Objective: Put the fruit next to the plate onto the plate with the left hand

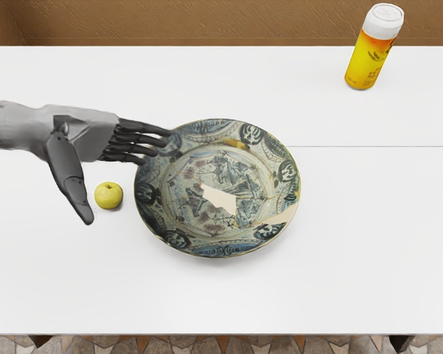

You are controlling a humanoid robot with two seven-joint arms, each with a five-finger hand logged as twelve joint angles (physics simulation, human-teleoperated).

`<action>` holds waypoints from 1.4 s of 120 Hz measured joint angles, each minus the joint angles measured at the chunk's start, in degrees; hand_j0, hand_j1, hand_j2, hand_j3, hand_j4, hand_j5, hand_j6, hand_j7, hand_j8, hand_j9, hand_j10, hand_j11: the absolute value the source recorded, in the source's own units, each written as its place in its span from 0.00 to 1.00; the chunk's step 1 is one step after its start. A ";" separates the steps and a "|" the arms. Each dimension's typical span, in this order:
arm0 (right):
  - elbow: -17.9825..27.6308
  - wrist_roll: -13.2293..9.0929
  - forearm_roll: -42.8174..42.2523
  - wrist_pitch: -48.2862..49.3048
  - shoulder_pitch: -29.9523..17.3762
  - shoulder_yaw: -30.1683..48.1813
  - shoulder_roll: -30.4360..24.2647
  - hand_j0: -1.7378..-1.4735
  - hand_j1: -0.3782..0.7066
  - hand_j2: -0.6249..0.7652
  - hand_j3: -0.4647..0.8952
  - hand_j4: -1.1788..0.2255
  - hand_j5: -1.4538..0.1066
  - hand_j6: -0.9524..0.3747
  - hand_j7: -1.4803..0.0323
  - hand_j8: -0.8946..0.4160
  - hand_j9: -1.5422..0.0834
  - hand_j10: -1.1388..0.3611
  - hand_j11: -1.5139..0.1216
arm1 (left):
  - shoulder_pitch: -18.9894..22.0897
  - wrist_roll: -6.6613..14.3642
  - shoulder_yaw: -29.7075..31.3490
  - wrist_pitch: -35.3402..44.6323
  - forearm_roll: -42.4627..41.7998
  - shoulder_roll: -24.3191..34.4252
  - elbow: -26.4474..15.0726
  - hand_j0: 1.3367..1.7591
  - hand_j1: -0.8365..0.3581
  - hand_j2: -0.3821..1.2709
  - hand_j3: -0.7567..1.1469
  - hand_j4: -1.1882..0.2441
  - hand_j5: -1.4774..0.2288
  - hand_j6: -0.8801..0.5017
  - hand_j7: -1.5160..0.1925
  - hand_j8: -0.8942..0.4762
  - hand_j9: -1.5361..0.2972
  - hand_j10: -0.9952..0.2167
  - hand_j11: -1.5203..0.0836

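We are holding left robot hand (88, 140) over worktop (354, 243), fingers spread, gripping nothing, fingertips overlapping plate (207, 249) rim. Yellow apple (108, 195) is sitting on worktop just left of plate, beside our thumb.

The left hand (88, 144) reaches in from the left over the white table (340, 243), its dark fingers (144, 140) stretched out flat with their tips at the left rim of the patterned plate (218, 247), thumb (72, 184) pointing down and holding nothing. A small yellow-green apple (108, 195) lies on the table between the thumb tip and the plate, just beside both. An orange bottle (373, 48) with a white cap stands tilted far back at the right.
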 joint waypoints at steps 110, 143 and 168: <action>0.00 0.02 0.06 -0.17 -0.28 0.09 0.00 0.30 0.03 0.45 0.34 0.84 0.93 0.72 0.98 0.68 0.95 0.76 0.93 | 13.43 0.00 11.17 42.05 56.71 -13.45 1.37 0.76 0.93 0.24 0.40 0.78 0.82 0.59 0.84 0.60 0.79 0.76 0.90; 0.00 0.02 0.08 -0.18 -0.28 0.17 0.00 0.30 0.03 0.45 0.34 0.84 0.93 0.72 0.98 0.68 0.95 0.76 0.93 | 14.99 0.00 15.18 48.70 60.18 -15.50 -0.19 0.76 0.90 0.24 0.40 0.76 0.80 0.57 0.82 0.58 0.77 0.74 0.87; 0.00 0.01 0.09 -0.18 -0.20 0.17 0.00 0.30 0.03 0.45 0.34 0.84 0.93 0.72 0.98 0.68 0.95 0.76 0.93 | 14.85 0.00 16.27 49.46 60.50 -17.43 -0.45 0.76 0.83 0.25 0.40 0.72 0.74 0.52 0.77 0.53 0.72 0.69 0.82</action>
